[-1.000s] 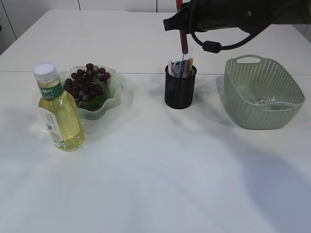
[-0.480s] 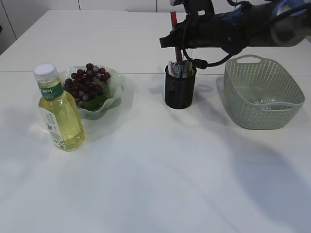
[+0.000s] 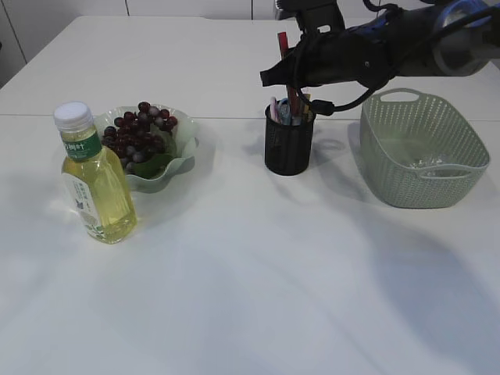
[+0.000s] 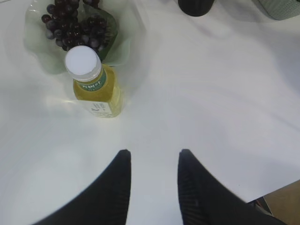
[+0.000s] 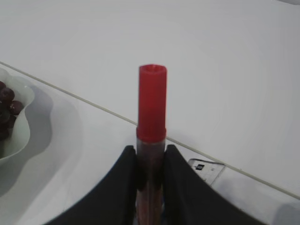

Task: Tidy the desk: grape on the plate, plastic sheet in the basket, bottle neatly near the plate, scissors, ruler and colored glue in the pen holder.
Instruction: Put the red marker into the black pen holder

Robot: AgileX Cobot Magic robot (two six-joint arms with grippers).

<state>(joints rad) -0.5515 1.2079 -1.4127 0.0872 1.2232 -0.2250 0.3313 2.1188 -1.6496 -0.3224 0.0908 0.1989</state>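
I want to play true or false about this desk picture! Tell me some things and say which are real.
1. The grapes lie on the green plate. True.
2. The bottle has a red cap. False: its cap is white.
3. The right pincer grips the red-capped glue stick. True.
4. The left pincer holds the bottle. False: it is open and empty, apart from the bottle.
5. The pen holder stands between plate and basket. True.

Bright, even light, soft shadows (slightly blurred wrist views).
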